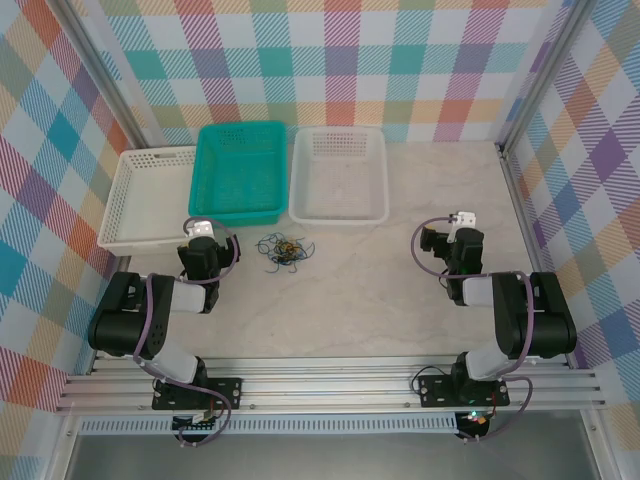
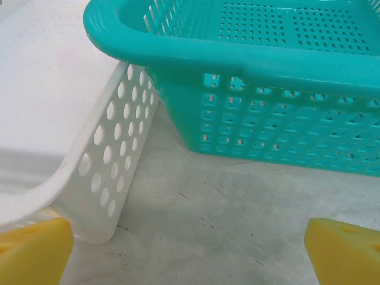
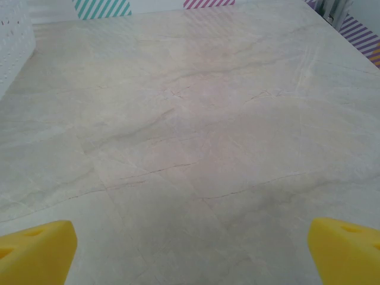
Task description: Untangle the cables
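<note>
Teal basket (image 2: 261, 119) just beside white basket (image 2: 113, 172) — both on marble tabletop (image 2: 225, 219) (pale, veined); tool (image 2: 190, 261) fingertips (image 2: 35, 249) spread wide.

The left white basket (image 1: 112, 205) and teal basket (image 2: 249, 119) wall off the surface (image 1: 380, 290) just ahead of the left pincer (image 2: 190, 252). Ahead of the right pincer (image 3: 190, 255) the surface lies open. The cables (image 1: 284, 250) sit between the arms.

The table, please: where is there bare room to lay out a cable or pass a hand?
Bare table lies between the cables and the right arm, and on the near side of the cables. Crowded: the far side, where the teal basket stands between two white baskets, and around the left pincer beside them.
</note>
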Motion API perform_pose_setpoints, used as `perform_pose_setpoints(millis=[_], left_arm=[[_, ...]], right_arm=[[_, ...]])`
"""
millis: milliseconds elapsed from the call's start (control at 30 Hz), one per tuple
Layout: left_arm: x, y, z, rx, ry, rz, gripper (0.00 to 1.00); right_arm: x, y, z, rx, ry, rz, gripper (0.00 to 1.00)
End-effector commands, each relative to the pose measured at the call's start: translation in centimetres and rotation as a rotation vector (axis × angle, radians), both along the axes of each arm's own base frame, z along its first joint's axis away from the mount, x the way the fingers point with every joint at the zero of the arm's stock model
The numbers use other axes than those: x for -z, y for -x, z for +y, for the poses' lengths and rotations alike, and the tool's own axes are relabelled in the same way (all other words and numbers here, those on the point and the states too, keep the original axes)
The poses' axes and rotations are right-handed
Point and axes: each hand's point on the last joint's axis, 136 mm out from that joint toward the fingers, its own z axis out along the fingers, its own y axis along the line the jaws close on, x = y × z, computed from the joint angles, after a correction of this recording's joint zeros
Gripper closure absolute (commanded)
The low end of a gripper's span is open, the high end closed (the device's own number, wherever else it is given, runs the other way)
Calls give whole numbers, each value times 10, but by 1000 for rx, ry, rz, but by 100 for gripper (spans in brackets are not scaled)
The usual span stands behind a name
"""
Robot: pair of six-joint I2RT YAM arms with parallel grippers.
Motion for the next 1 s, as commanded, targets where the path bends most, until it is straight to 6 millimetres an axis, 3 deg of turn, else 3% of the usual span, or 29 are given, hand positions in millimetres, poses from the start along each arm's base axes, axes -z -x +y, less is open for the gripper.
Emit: perform_pose_setpoints(millis=[0,967], left_arm=[[-14,-7,1,-10,-1,-53,0],[-21,-7,0,-8,-4,-57,0]], right_arm=[[-9,-1,2,9,-14,-42,0],[-14,0,7,-30,-15,-50,0]])
